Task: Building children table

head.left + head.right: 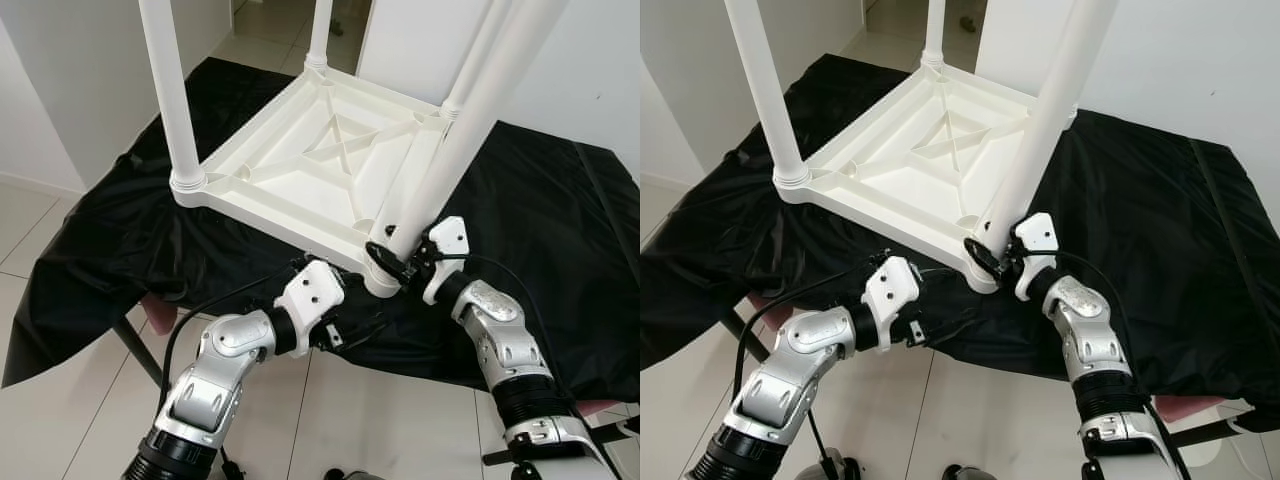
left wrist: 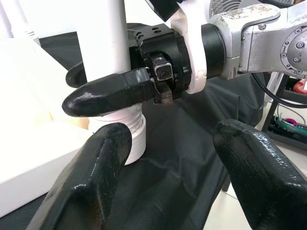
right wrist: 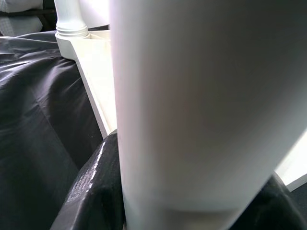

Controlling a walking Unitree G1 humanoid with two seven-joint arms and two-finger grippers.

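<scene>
A white children's table top (image 1: 300, 165) lies upside down on a black cloth (image 1: 540, 230), with white legs standing up from its corners. At the near corner the leg (image 1: 470, 120) leans and its foot sits in the corner socket (image 1: 380, 283). My right gripper (image 1: 392, 258) is shut on this leg just above the socket; one of its fingers (image 2: 108, 96) lies across the leg. In the right wrist view the leg (image 3: 201, 105) sits between the black fingers. My left gripper (image 1: 345, 330) hangs open just below and left of the socket, holding nothing; its fingers (image 2: 81, 191) are spread wide.
The black cloth covers a low stand with a dark frame leg (image 1: 135, 345) at the left. White tiled floor (image 1: 60, 400) lies all around. White walls (image 1: 60, 80) rise left and right, with a doorway at the back.
</scene>
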